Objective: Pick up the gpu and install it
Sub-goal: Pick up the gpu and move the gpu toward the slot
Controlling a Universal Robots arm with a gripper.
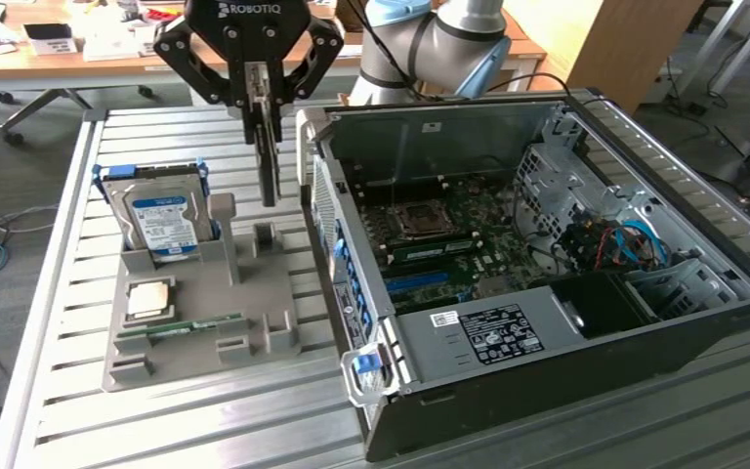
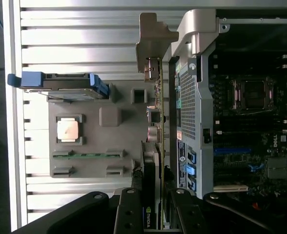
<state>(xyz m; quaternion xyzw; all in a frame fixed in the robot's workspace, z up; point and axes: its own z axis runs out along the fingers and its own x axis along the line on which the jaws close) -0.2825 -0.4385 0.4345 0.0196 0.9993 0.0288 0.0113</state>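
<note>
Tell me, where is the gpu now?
The gpu hangs upright in the claw, over the edge of the gray tray, just to the exterior view's left of the open computer case.

Grey-and-blue jointed robot arm (image 1: pixel 434 44) with black two-fingered Robotiq gripper (image 1: pixel 267 112) pointing straight down, jaws closed on the upper edge of the flat green gpu card (image 1: pixel 269 166), which hangs vertically.

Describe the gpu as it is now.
The gpu is a thin green card, seen edge-on, with a black cooler on one face and a silver metal bracket at its free end. The gripper is shut on it, holding it upright above the grey tray, close beside the open computer case's wall, apparently touching neither.
</note>
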